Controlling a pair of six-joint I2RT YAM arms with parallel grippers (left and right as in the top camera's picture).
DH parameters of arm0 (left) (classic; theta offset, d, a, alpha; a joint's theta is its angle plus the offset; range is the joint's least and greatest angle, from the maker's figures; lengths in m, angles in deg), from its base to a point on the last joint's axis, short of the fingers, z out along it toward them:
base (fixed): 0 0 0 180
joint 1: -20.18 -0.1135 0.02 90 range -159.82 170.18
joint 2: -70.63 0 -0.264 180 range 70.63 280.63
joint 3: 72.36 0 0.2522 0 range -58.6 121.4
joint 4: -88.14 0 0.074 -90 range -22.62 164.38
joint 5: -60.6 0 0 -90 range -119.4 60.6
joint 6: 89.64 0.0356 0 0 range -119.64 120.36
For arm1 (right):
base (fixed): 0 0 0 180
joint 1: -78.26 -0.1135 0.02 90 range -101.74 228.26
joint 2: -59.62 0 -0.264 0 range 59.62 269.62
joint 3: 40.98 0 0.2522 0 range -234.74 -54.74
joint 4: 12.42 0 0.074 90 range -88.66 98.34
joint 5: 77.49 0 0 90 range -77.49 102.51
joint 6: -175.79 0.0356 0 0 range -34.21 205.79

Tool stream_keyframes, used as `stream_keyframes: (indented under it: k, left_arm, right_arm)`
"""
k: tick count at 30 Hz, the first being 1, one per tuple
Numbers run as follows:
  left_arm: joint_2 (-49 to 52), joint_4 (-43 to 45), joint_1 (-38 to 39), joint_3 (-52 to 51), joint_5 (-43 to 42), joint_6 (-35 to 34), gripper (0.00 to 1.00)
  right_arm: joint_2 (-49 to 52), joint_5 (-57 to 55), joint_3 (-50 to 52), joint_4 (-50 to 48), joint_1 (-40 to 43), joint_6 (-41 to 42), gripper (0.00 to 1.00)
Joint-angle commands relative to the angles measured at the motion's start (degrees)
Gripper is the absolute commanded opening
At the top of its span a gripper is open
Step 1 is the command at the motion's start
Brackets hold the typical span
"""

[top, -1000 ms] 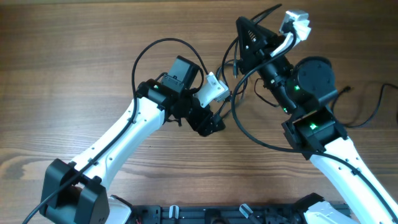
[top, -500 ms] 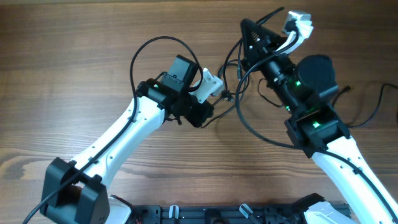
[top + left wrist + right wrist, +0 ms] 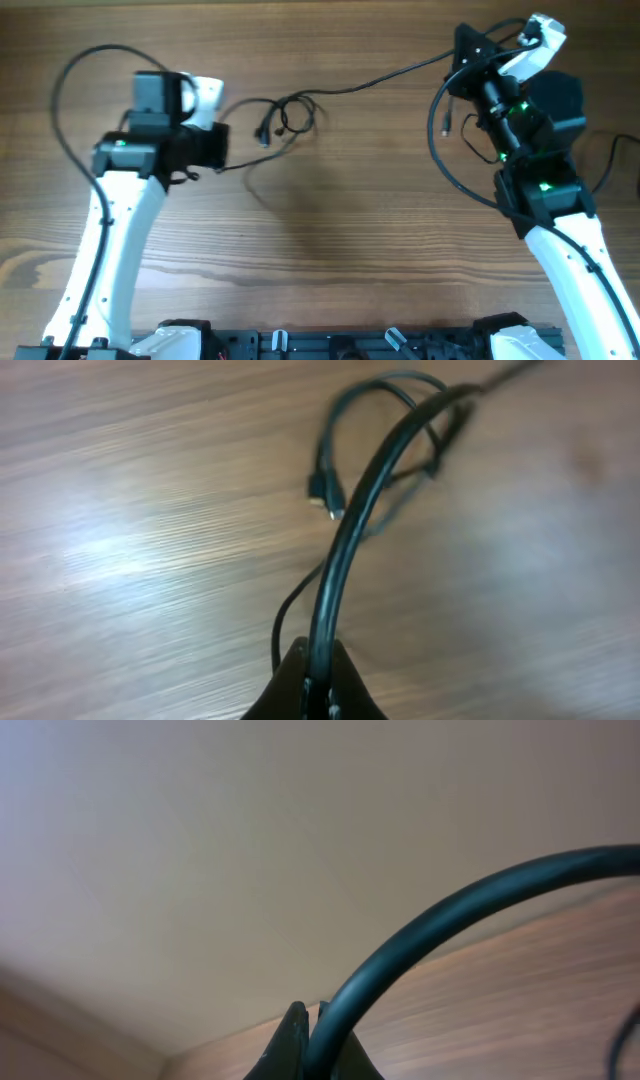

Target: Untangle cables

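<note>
The cables (image 3: 285, 112) are thin black cords knotted into small loops on the wood, left of centre. One strand (image 3: 385, 75) runs taut from the knot up to my right gripper (image 3: 463, 52), which is shut on it. My left gripper (image 3: 222, 142) is shut on another strand just left of the knot. In the left wrist view this cable (image 3: 345, 550) arcs away from the gripper (image 3: 318, 678) toward the loops, past a metal-tipped plug (image 3: 326, 497). The right wrist view shows its gripper (image 3: 312, 1032) pinching a cable (image 3: 430, 935). A second plug (image 3: 446, 125) dangles beside the right arm.
Thicker black arm wires (image 3: 62, 90) (image 3: 445, 175) loop out beside the left arm and below the right arm. A black rail (image 3: 330, 340) lines the table's near edge. Bare wooden tabletop (image 3: 340, 230) lies between the arms.
The left gripper shut on a cable and swung far to the left. The right gripper moved right and back. The bundle, earlier bunched between them, is now drawn out across the table.
</note>
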Motion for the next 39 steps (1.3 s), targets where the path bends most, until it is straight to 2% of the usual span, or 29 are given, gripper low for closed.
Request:
stream_keyframes:
  k: [1,4,9,14,25,29,32,35,37,39]
  left_arm:
    - [-0.9,1.0,-9.0,0.0,2.2,-11.0,0.04]
    - [-0.9,0.9,-16.0,0.0,2.2,-15.3,0.04]
    - [-0.9,0.5,-21.8,0.0,1.8,-19.0,0.04]
    - [-0.9,0.9,-20.4,0.0,-4.1,-14.6,0.04]
    - [-0.9,0.3,-18.5,0.0,-2.6,-14.7,0.04]
    - [-0.9,-0.1,-17.6,0.0,-6.8,-14.1,0.04]
    - [-0.8,-1.2,-15.0,0.0,-8.6,-9.0,0.04]
    - [-0.1,-2.0,-11.8,0.0,-6.0,-7.3,0.04]
    - [0.1,-2.0,-11.2,-0.1,-3.6,-7.5,0.04]
    - [0.4,-2.2,-11.3,-0.1,1.1,-10.3,0.04]
  right_arm:
    - [-0.6,-1.0,-0.2,1.1,1.8,1.5,0.04]
    - [-0.6,-1.0,-0.2,1.3,2.5,1.9,0.04]
    - [-0.6,-0.5,-0.2,1.3,2.5,1.9,0.04]
    - [-0.6,0.9,-0.2,0.0,2.5,1.7,0.04]
    - [-0.6,-1.0,-0.2,-15.8,2.5,1.9,0.04]
    - [-0.6,-1.0,-0.2,-27.1,2.5,11.5,0.04]
    - [-0.6,-2.4,-0.2,-36.0,2.6,14.6,0.04]
    - [-0.6,-7.0,-0.2,-43.9,4.9,20.3,0.04]
    - [-0.6,-8.5,-0.2,-47.7,8.4,28.5,0.04]
    - [-0.6,-9.0,-0.2,-50.8,11.8,32.6,0.04]
